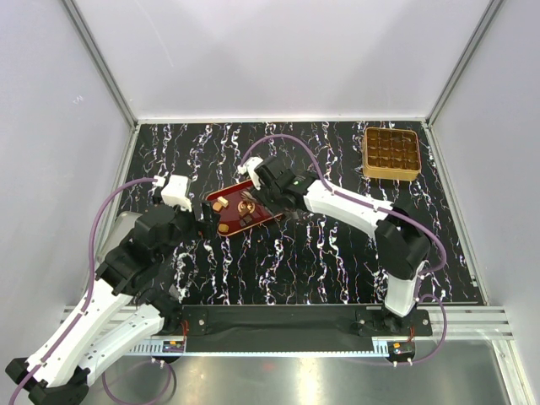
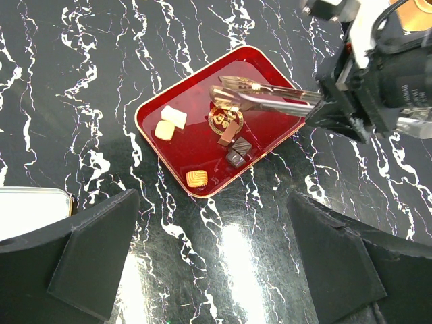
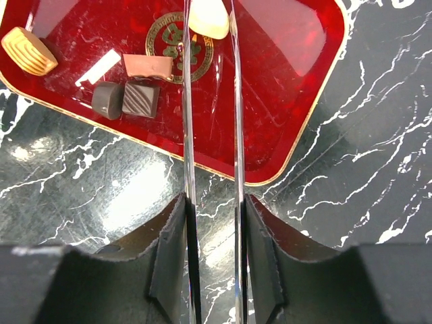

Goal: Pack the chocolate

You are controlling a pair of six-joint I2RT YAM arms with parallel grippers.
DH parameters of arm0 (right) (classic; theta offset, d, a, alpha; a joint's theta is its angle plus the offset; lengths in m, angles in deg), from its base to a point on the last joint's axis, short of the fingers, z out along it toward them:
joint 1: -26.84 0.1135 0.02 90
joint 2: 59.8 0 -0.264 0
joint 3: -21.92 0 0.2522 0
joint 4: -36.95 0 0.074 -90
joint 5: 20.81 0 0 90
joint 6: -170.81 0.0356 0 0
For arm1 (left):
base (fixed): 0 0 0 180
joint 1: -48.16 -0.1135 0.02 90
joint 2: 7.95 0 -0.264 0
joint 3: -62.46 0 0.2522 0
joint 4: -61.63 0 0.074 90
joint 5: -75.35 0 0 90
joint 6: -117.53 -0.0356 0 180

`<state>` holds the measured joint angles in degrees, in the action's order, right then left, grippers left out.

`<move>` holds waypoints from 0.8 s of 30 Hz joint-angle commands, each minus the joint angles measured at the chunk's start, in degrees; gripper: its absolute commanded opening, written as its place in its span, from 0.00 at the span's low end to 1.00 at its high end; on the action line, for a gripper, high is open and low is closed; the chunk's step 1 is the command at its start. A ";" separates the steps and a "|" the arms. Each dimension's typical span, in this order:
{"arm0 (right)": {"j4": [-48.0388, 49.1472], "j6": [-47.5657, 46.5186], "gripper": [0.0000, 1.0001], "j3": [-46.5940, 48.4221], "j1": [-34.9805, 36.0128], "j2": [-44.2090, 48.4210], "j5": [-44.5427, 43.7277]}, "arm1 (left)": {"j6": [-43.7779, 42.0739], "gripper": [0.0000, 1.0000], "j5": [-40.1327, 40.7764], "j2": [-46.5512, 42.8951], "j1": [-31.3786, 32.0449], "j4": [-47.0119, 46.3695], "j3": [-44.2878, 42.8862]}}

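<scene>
1. A black tabletop (image 2: 81, 61) with white marble veins fills the view.
2. A red tray (image 2: 266, 71) with a gold rim sits on it, turned cornerwise, with a gold emblem (image 2: 217, 121) at its centre.
3. Seven chocolates (image 2: 196, 179) lie in the tray, a cream one between the tongs' tips. Two cream ones touch near the left corner and a ridged tan one is near the bottom corner. Two dark ones and a brown bar are beside the emblem.
4. Metal tongs (image 2: 277, 100) reach over the tray from the right, clamped in the right gripper (image 2: 324, 111).
5. The left gripper (image 2: 212, 199) frames the bottom edge, its black fingers (image 2: 94, 250) spread wide.
</scene>
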<state>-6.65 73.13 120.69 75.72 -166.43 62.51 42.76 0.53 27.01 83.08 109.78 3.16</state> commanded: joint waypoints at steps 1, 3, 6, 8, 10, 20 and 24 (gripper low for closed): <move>-0.12 0.83 0.43 1.56 0.42 3.88 -1.58 | -0.19 0.99 0.82 -0.59 -0.02 -1.96 -0.34; -0.56 0.92 0.43 1.82 0.42 3.88 -1.67 | -0.19 0.99 0.73 -0.68 -0.11 -1.96 -0.34; -1.27 1.27 0.43 2.17 0.16 4.24 -2.11 | -0.19 0.99 0.82 -0.77 -0.02 -1.96 -0.34; -2.06 1.70 0.43 2.52 -0.28 4.50 -2.20 | -0.19 0.99 0.73 -0.77 -0.02 -1.96 -0.34; -3.28 2.40 0.42 3.05 -1.50 4.85 -2.46 | -0.19 0.99 0.82 -0.77 -0.11 -2.05 -0.34; -5.66 6.63 0.42 3.40 -17.93 10.12 -6.15 | -0.11 0.99 0.55 -0.77 -0.02 -2.05 -0.34; -6.27 7.42 0.43 5.68 -26.63 9.87 -10.71 | -0.11 0.99 0.38 -0.68 -0.11 -2.14 -0.34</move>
<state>-12.71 78.94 122.42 53.58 -159.31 57.37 42.78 0.50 26.90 83.08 109.78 3.16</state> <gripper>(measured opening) 0.437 0.988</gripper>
